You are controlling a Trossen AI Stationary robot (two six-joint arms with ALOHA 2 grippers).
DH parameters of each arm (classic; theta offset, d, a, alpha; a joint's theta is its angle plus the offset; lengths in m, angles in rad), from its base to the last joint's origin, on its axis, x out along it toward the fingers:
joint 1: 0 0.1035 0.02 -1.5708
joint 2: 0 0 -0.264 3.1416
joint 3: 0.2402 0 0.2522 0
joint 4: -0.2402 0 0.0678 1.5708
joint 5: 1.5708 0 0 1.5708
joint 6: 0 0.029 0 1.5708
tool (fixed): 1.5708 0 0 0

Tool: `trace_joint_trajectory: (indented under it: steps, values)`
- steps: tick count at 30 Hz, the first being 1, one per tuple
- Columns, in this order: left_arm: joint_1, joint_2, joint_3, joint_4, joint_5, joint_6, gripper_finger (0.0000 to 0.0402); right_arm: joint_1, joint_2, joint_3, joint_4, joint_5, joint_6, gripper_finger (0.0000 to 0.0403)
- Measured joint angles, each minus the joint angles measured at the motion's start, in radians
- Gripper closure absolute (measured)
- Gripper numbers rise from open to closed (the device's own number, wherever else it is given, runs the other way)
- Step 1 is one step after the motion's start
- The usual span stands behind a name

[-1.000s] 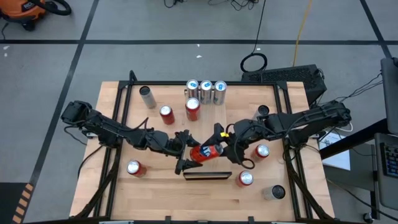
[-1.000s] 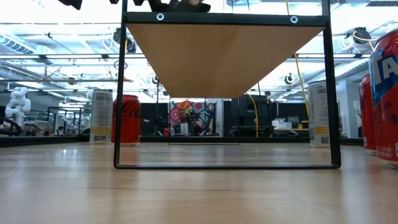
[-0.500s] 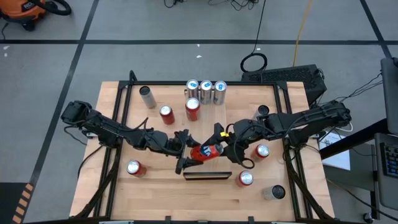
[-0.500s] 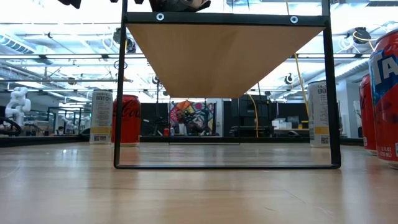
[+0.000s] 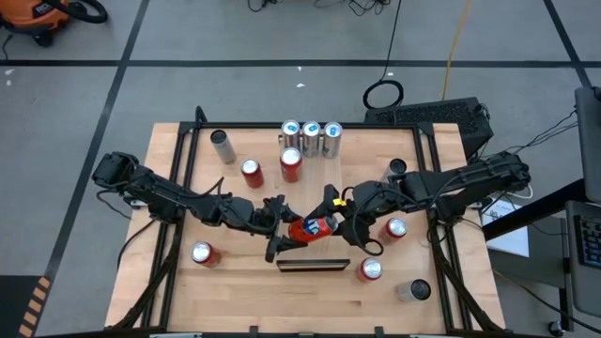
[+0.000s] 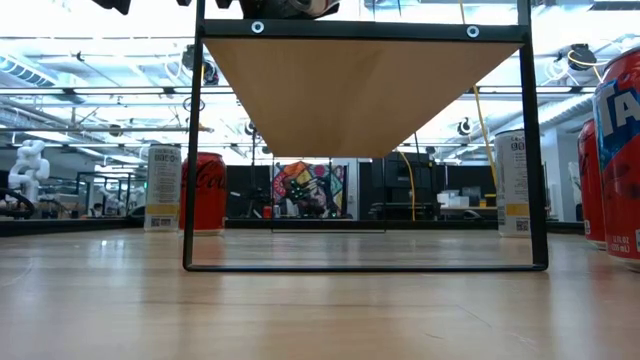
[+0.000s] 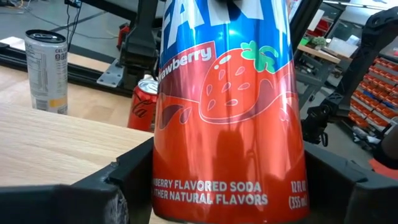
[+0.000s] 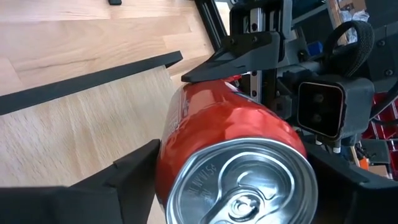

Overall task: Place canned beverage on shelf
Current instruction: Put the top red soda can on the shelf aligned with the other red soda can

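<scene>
A red strawberry soda can [image 5: 315, 227] is held between both grippers above the shelf [image 5: 324, 254], a pale wood panel on a black frame near the table's front middle. My left gripper [image 5: 286, 229] comes at the can from the table's left, and my right gripper [image 5: 340, 223] from the right. The can is tilted, with its silver top [image 8: 249, 186] toward my right gripper. The low view shows the shelf's underside [image 6: 360, 90] and frame legs. Whether the can touches the shelf does not show. My left gripper has the can's lower body [image 7: 227, 186] between its two fingers [image 7: 134, 177], one on each side, coming from the table's left. My right gripper has the can's top end [image 8: 186, 149] between its two fingers [image 8: 140, 168], coming from the table's right and looking onto the lid.
Three silver cans [image 5: 311, 131] and a red can [image 5: 291, 164] stand at the back. More cans are scattered about: red ones [image 5: 252, 172], [image 5: 202, 253], [image 5: 396, 227], [image 5: 370, 270] and silver ones [image 5: 223, 145], [image 5: 414, 291]. A large red can [image 6: 620, 160] stands close at the right of the low view.
</scene>
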State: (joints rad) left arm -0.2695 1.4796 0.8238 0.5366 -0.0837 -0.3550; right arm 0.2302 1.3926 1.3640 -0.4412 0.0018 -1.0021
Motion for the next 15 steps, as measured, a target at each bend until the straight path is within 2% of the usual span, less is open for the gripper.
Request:
trace_joint_trajectory:
  steps: [4,8,15]
  values:
    - [0.000,0.000,0.000,0.005,0.001,0.012,0.0110,0.000,0.000,0.000,-0.002,0.002,0.044,0.0087]
    - [-0.001,0.000,0.000,0.015,0.001,0.036,0.0110,0.000,0.000,0.000,0.000,0.001,0.171,0.0066]
    - [0.000,0.000,-0.001,0.034,0.000,0.102,0.0111,0.000,-0.010,0.000,0.000,0.000,0.498,0.0054]
